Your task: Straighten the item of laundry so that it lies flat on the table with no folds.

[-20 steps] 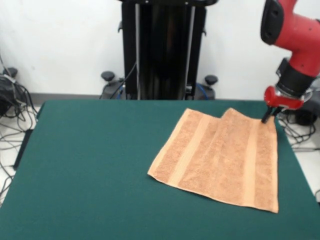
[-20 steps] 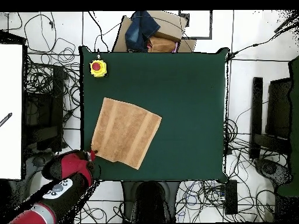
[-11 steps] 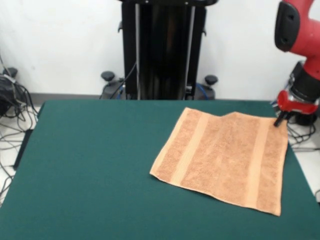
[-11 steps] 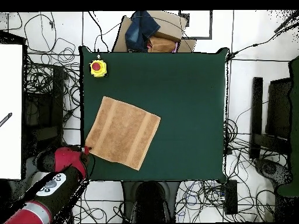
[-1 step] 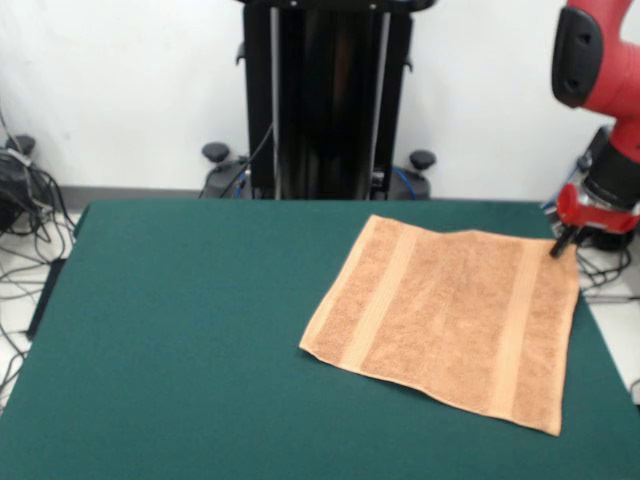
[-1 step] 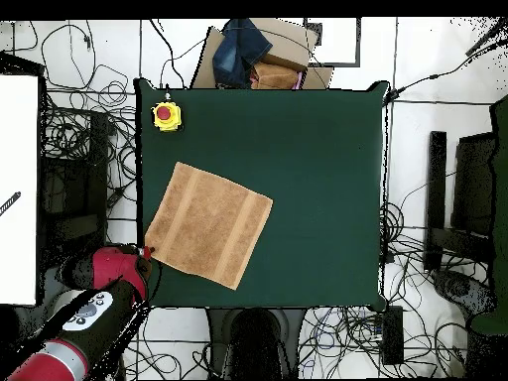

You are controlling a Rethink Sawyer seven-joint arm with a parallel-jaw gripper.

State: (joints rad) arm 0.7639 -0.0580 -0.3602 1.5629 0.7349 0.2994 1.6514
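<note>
The item of laundry (image 5: 450, 315), an orange-tan towel with paler bands near two edges, lies spread on the green table (image 5: 180, 330) at the right side of the front view. It looks flat, with no fold showing. My gripper (image 5: 558, 244) sits low at the towel's far right corner, close to the table's right edge, and appears shut on that corner. Seen from overhead, the towel (image 6: 208, 224) lies tilted on the left part of the table (image 6: 317, 179). There my gripper (image 6: 149, 251) touches its lower left corner.
A yellow box with a red button (image 6: 166, 115) stands on the table near a corner, a little beyond the towel. A cardboard box with blue cloth (image 6: 253, 55) sits off the table's top edge. Cables cover the floor around the table.
My gripper has pulled the towel's corner outward toward the table's edge. The raised fold at the towel's far edge has flattened out. Little has moved in the last half second.
</note>
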